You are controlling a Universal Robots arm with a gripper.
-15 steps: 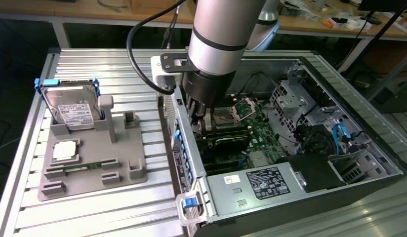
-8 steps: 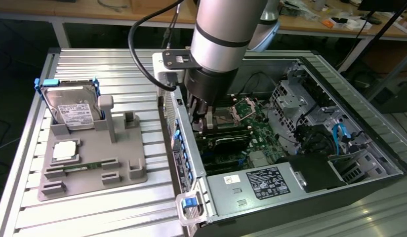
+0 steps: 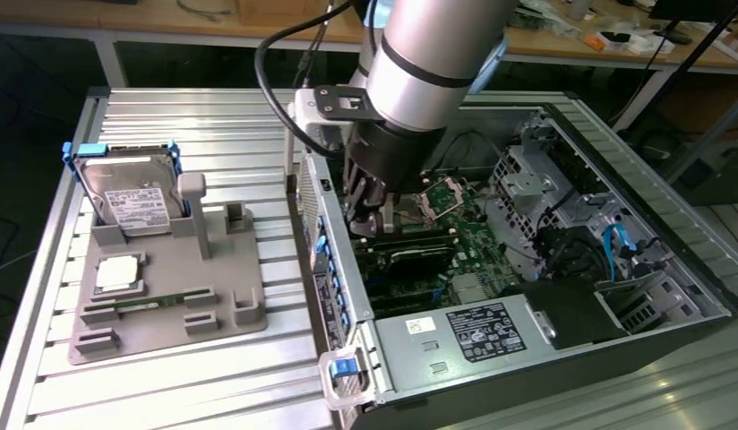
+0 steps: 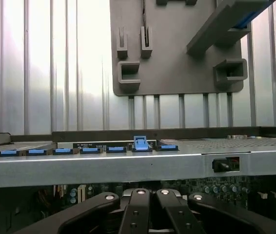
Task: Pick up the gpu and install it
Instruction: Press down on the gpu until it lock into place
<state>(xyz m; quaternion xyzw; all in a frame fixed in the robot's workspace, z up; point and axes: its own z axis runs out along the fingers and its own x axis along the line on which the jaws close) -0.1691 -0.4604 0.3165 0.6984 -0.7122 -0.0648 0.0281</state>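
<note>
Gripper: the gripper (image 3: 372,215) reaches inside the open computer case (image 3: 656,215), fingers drawn together, low over the motherboard (image 3: 471,242).
GPU: a dark strip, likely the gpu (image 3: 405,244), lies edge-on just below the fingertips; it is not gripped.
Seating advice: keep the card square to its slot and press straight down.
Worktop: the grey parts holder (image 3: 166,296) holds the hard drive (image 3: 133,199).

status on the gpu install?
Gripper shut, down inside the PC case over the motherboard. GPU lies low at the slots beneath it; not gripped. Hard drive on the holder.
</note>
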